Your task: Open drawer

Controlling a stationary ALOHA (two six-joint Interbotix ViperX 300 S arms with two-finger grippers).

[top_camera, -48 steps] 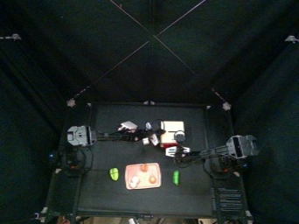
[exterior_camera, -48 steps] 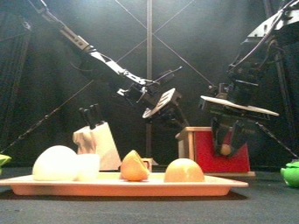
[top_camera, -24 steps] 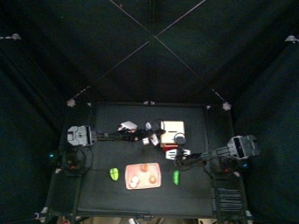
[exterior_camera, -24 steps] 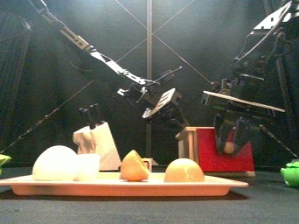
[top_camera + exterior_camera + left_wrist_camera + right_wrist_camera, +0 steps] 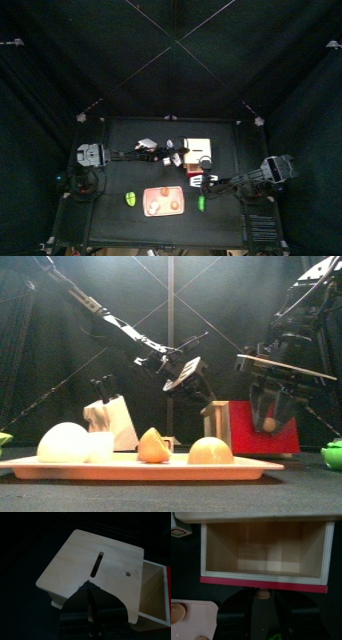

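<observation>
The drawer (image 5: 264, 554) is seen pulled out near the surface's (image 5: 120, 135) middle; both wrist views show its pale, smooth wooden inside and red front edge. The slotted plywood top is shown from the left wrist and from above, left gripper (image 5: 93, 592) clenched above it. Right gripper (image 5: 271, 421) is part shut around the drawer's knob. A pinkish tray (image 5: 134, 467) sits in front.

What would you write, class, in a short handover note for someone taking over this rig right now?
Left gripper: jaws look shut, tip resting over the drawer unit's wooden top near its slot.
Right gripper: jaws apart, just in front of the drawer's red front; a grip can't be confirmed.
Done: the drawer is pulled out, its pale inside showing empty.
Left: judge whether it is open far enough, then back both arms away. The tray sits at the table's front.
</observation>
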